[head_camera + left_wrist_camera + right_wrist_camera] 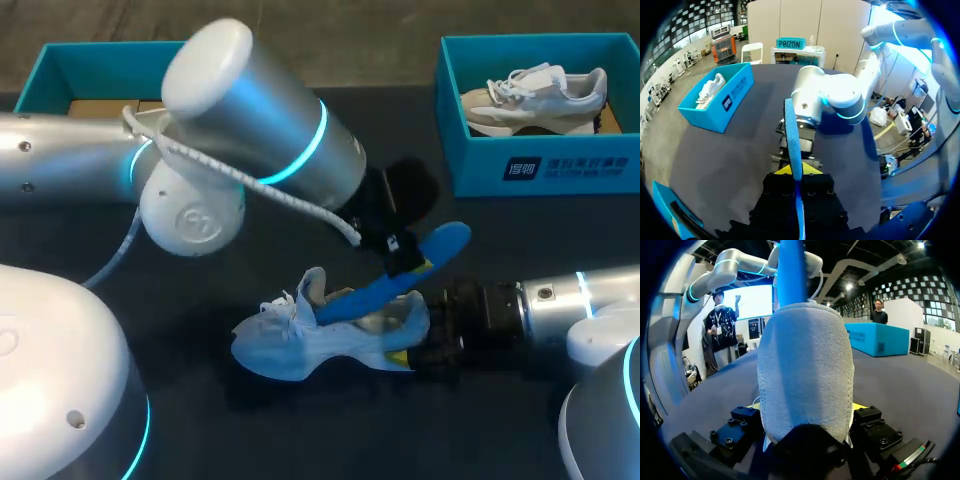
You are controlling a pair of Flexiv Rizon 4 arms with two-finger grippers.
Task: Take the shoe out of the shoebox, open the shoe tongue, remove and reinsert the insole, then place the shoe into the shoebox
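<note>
The left arm's bulk covers most of a shoebox (45,70) well behind the left claw (400,252), which is clenched on a blue insole (385,285) standing edge-on between its fingers. The insole's lower end is hidden inside the shoe (300,340), which sits on the table (500,240) just under this claw. The right claw (405,352) grasps the shoe's heel, which hides all but slivers of its yellow tips, and well beyond this claw a second shoebox (560,165) holds another shoe (535,95), its sole cut off by the box wall.
</note>
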